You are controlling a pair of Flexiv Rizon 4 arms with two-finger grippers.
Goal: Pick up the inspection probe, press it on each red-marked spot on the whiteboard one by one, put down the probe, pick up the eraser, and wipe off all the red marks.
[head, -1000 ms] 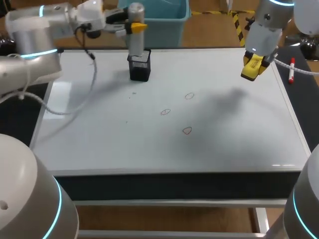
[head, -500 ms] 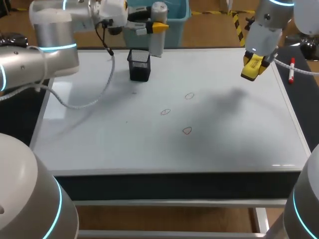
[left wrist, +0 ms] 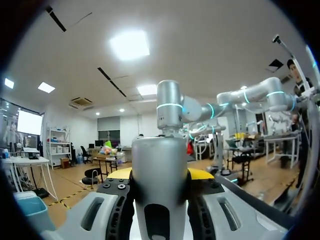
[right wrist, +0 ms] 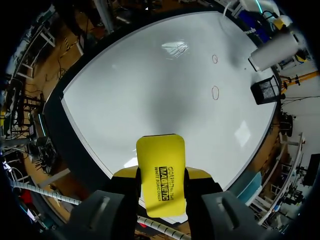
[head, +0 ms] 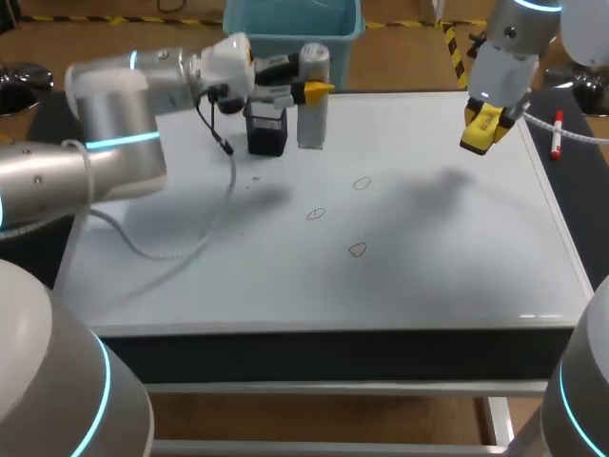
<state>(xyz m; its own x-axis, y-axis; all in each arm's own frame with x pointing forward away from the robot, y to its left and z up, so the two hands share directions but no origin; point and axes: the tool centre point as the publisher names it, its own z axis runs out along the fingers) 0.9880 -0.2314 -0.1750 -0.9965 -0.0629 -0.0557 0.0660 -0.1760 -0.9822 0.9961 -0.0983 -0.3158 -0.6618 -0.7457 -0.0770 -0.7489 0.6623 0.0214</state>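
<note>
Silver and cylindrical, the inspection probe (head: pixel 313 100) stands upright in the left gripper (head: pixel 306 89), whose yellow-tipped fingers clamp it from both sides. It is at the far side of the whiteboard (head: pixel 457 257), just right of the black mesh holder (head: pixel 266 129). Three red marks lie nearer, about the board's middle: the far one (head: pixel 361 184), the left one (head: pixel 316 214) and the near one (head: pixel 357 249). At the far right, the right gripper (head: pixel 481 131) is closed on the yellow eraser (right wrist: pixel 161 172), above the board. The pressing would likely go best starting with the far mark. Keep the probe vertical, centre its tip inside the ring, and descend gently so nothing slips or smears.
</note>
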